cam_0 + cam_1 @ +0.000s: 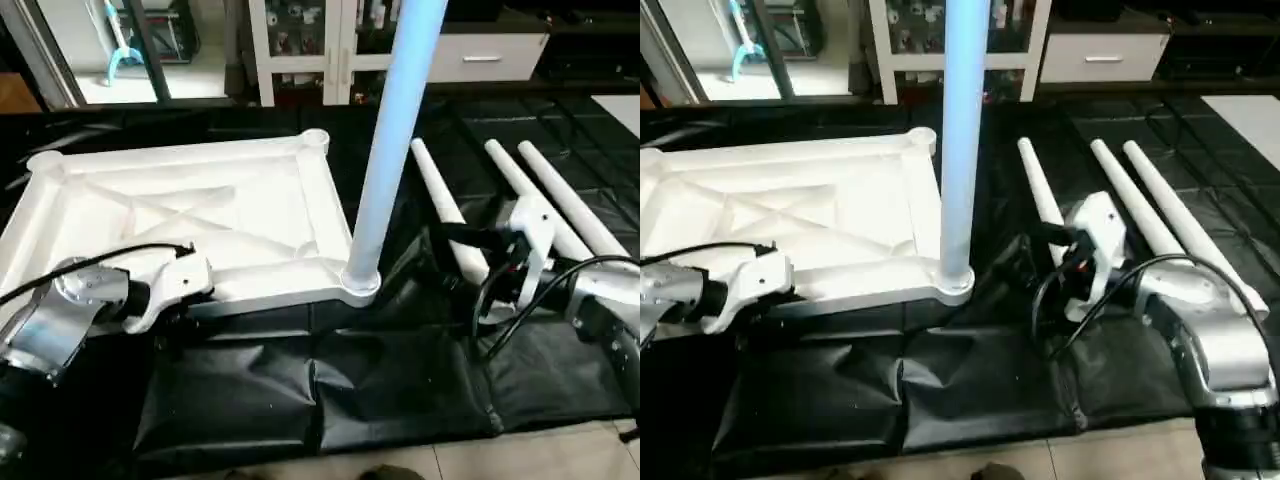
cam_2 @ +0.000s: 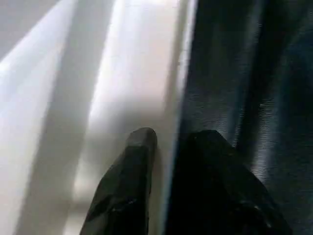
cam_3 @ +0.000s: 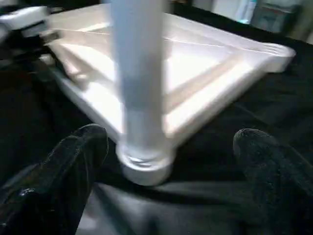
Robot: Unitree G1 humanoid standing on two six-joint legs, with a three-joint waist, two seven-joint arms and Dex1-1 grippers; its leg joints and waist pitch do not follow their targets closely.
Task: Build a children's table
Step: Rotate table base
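A: Where does the build stand?

B: The table top [image 1: 180, 215] lies underside up on the black sheet [image 1: 330, 390], ribs showing. One leg [image 1: 395, 130] stands upright in the near corner socket [image 1: 360, 285], the corner closest to the right arm. Three spare legs [image 1: 545, 200] lie side by side on the sheet, well apart from the top, beyond the right arm.

A: End effectors?

B: The right end effector [image 3: 171, 161] has its fingers spread wide, pointing toward the upright leg but short of it, touching neither leg nor socket. The left end effector [image 2: 166, 147] sits at the near edge of the top: one finger rests on the white rim, the other is over the black sheet. I cannot tell whether it pinches the rim or merely straddles it.

A: Step in hand?

B: My reading: leg one is seated and let go, three sockets still empty, roughly a quarter done.

A: Next move?

B: Likely the left arm grips the rim and turns the top while the right stays open. Risk: bumping the standing leg.
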